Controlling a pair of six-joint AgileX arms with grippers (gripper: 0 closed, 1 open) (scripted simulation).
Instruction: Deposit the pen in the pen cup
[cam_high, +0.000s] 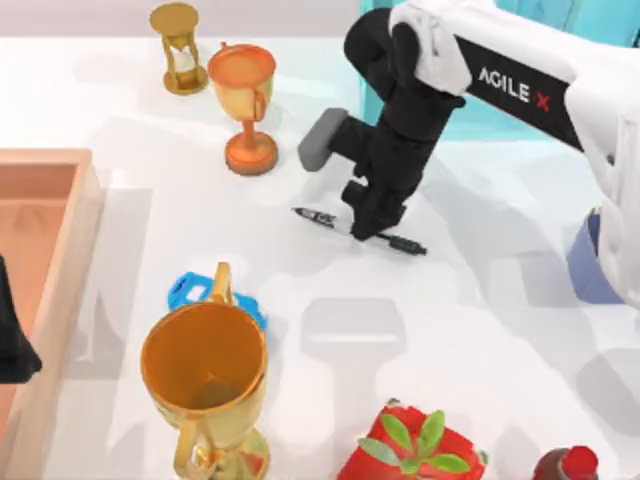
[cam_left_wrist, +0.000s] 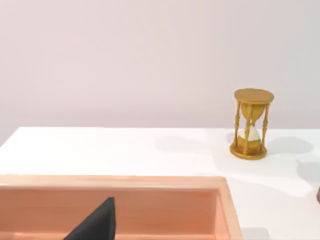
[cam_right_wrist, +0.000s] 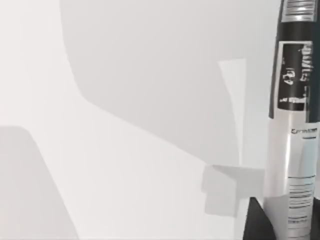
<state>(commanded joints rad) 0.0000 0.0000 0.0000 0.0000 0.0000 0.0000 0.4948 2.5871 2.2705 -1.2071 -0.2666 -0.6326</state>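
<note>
One pen (cam_high: 330, 221) is seen held up off the bench (cam_high: 480, 330), between the right pincer's fingers. The left pincer (cam_high: 12, 340) is parked by the tray (cam_high: 60, 290).

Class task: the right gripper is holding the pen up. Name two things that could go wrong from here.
1. The right gripper has the pen near its middle, but the pen may tilt or slip when carried.
2. The pen cup sits partly behind the right arm at the table's right edge, so the drop may miss.

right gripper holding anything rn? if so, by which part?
Yes. The right gripper holds the pen by its middle, raised above the table.
</note>
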